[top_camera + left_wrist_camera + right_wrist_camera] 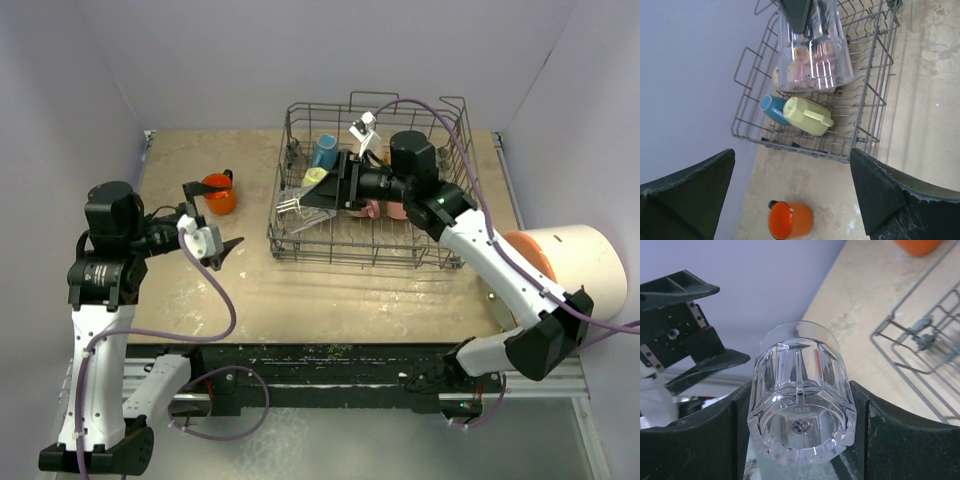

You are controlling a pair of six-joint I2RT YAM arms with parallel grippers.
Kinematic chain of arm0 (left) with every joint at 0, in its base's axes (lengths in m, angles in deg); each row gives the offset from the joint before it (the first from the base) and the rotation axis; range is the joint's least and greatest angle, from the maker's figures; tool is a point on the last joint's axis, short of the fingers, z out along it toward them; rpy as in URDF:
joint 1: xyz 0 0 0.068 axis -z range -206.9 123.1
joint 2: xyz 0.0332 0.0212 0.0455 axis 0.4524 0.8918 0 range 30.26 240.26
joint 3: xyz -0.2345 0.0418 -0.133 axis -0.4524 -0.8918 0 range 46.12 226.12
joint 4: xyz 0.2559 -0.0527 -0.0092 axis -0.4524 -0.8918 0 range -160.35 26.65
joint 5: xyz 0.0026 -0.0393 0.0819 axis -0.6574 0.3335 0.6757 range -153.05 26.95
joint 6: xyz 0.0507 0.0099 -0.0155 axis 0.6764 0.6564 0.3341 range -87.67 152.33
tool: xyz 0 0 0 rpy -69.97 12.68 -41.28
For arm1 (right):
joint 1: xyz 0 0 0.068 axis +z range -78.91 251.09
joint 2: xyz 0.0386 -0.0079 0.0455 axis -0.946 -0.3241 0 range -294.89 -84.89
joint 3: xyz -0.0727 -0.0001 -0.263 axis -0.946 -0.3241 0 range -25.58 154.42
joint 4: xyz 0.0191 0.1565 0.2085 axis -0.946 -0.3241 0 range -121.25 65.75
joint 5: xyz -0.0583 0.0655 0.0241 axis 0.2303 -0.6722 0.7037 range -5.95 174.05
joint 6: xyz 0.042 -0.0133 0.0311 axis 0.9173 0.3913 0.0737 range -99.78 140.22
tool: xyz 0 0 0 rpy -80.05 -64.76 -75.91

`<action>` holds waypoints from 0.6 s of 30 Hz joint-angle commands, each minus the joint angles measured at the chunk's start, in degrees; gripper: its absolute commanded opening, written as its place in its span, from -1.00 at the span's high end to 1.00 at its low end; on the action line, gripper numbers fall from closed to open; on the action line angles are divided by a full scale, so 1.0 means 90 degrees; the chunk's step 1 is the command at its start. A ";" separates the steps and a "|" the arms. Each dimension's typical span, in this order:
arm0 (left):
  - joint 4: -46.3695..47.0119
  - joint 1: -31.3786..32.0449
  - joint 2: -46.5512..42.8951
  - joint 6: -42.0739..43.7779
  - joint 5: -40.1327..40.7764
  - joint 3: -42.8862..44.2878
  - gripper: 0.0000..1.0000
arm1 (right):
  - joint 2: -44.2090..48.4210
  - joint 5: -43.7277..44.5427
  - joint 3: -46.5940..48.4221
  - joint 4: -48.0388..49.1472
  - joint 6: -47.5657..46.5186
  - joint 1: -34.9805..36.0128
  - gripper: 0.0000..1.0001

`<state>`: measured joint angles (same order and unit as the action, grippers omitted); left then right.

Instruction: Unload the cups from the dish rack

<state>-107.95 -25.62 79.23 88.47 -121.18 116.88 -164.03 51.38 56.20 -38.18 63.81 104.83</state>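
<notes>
The grey wire dish rack (440, 255) stands at the table's middle right. My right gripper (312, 200) is shut on the clear glass (292, 206), holding it on its side above the rack's left end; in the right wrist view the glass (802, 400) sits between both fingers, base toward the camera. A blue cup (771, 107) and a pale yellow-green mug (807, 116) lie in the rack, with pink cups (380, 210) behind my arm. An orange mug (218, 196) stands on the table left of the rack. My left gripper (214, 214) is open and empty beside it.
A big white cylinder with an orange end (570, 265) lies at the table's right edge. Purple walls close the back and sides. A bare strip of tabletop lies between the orange mug (790, 220) and the rack (805, 150).
</notes>
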 commanded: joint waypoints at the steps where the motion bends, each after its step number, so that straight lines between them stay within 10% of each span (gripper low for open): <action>1: 0.0481 0.0005 -0.0203 0.0739 -0.0743 -0.0019 -1.00 | 0.0221 -0.1079 -0.0205 0.2186 0.1111 0.0140 0.85; 18: 0.0625 0.0005 -0.0308 0.2246 -0.1311 -0.0100 -0.58 | -0.0309 -0.1122 -0.1090 0.4721 0.2845 0.1156 0.97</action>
<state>-104.08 -25.62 77.22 104.23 -128.26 116.01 -166.54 42.49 46.06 -4.85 85.78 113.87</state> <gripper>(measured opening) 0.802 0.702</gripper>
